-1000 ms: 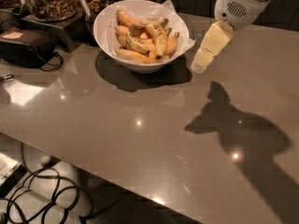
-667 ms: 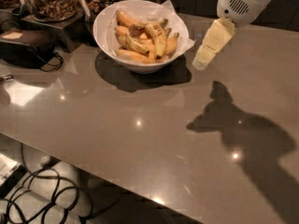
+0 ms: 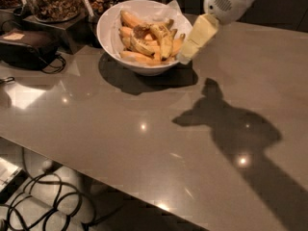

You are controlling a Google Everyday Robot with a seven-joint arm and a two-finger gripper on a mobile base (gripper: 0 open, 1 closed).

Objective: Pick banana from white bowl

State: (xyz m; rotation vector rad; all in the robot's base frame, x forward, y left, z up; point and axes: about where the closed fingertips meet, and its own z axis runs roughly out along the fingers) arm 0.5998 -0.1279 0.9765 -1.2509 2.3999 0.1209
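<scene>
The white bowl (image 3: 111, 42) stands at the back left of the counter, with a white paper liner sticking out at its rim. It holds several spotted yellow bananas (image 3: 144, 40). My gripper (image 3: 195, 42) comes down from the upper right. Its pale yellow tip sits at the bowl's right rim, close to the nearest bananas. It holds nothing that I can see.
The grey counter (image 3: 144, 143) runs to a front edge at the lower left. Glass jars of brown snacks (image 3: 50, 1) stand on a dark stand to the left of the bowl. A black case (image 3: 26, 44) with a cord lies at the left. Cables (image 3: 48, 201) lie on the floor below.
The gripper has moved left, from beside the bowl to its right rim. The bowl and bananas have not moved.
</scene>
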